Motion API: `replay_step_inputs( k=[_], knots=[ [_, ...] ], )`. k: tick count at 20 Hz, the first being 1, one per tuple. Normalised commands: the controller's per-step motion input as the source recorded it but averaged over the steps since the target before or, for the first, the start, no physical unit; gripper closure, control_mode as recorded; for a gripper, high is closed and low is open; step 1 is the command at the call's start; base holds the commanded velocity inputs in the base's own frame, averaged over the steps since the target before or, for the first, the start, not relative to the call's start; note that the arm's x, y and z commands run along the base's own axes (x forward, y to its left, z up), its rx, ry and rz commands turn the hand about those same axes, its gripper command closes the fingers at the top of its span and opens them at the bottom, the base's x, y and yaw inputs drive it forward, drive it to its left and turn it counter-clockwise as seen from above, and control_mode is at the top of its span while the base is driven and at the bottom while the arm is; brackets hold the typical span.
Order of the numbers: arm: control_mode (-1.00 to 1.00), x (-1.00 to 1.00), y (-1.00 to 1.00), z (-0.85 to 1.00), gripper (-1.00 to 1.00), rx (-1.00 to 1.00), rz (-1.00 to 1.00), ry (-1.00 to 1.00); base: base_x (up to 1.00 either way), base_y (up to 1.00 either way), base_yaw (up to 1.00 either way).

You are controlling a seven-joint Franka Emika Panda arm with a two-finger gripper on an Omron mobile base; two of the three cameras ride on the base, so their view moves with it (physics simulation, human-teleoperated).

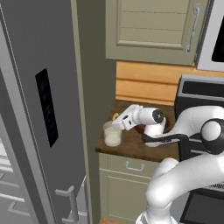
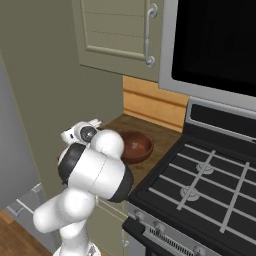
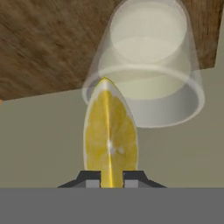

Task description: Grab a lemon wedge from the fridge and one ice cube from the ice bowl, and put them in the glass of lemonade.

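The white jointed arm (image 1: 192,131) reaches out to its left, wrist turned downward – the two-finger dark-tipped gripper (image 3: 111,177) is closed on a thin bright yellow lemon wedge (image 3: 110,135), which stands between the fingertips.

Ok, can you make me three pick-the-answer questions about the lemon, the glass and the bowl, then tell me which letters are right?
1. Where is the lemon wedge?
A. Pinched in the gripper, just above the rim of the glass of lemonade
B. Lying in the brown bowl
C. On the stove

2. What colour is the bowl on the counter?
A. White
B. Reddish brown
C. Blue

3. What is the gripper doing?
A. Wide open, holding nothing
B. Shut on the glass
C. Shut on the lemon wedge

Answers: 1 A, the hand view shows the wedge between the fingertips over the glass. 2 B, seen in the right base view. 3 C, both tips press the wedge.
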Motion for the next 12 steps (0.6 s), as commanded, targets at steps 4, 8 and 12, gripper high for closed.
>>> replay_step_inputs(
  k=[4,8,12],
  knots=[
    [-1.0,0.0,0.02,0.0,1.0,-0.05,0.0,0.0,0.0,0.0,0.0],
    [-1.0,-0.11,0.0,0.0,1.0,-0.03,0.0,0.0,0.0,0.0,0.0],
    [-1.0,-0.11,0.07,0.0,1.0,-0.03,0.0,0.0,0.0,0.0,0.0]
  ],
)
